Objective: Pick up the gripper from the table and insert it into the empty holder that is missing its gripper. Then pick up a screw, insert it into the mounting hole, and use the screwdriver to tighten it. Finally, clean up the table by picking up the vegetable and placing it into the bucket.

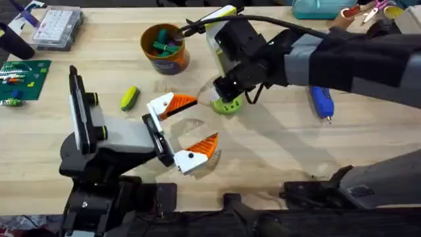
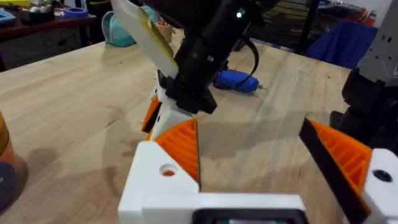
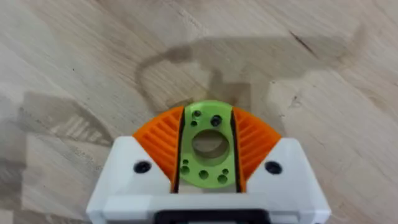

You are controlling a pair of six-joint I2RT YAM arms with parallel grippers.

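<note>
My right gripper (image 3: pixel 208 163) is clamped on the lime-green disc (image 3: pixel 208 149), flat on the table (image 1: pixel 276 141). My left gripper (image 1: pixel 192 129) gapes wide and empty at its 7 o'clock. I see the vegetable (image 1: pixel 129 97) pointing 1 o'clock, below the bucket (image 1: pixel 165 47); the screwdriver (image 1: pixel 321 102) lies at 3 o'clock.

Left gripper (image 2: pixel 264 162) jaws apart; screwdriver (image 2: pixel 235 80) on table (image 2: pixel 68 106) beyond.

side table (image 2: pixel 37 25) far left | blue chair (image 2: pixel 348 40) behind | shadows on wood
</note>
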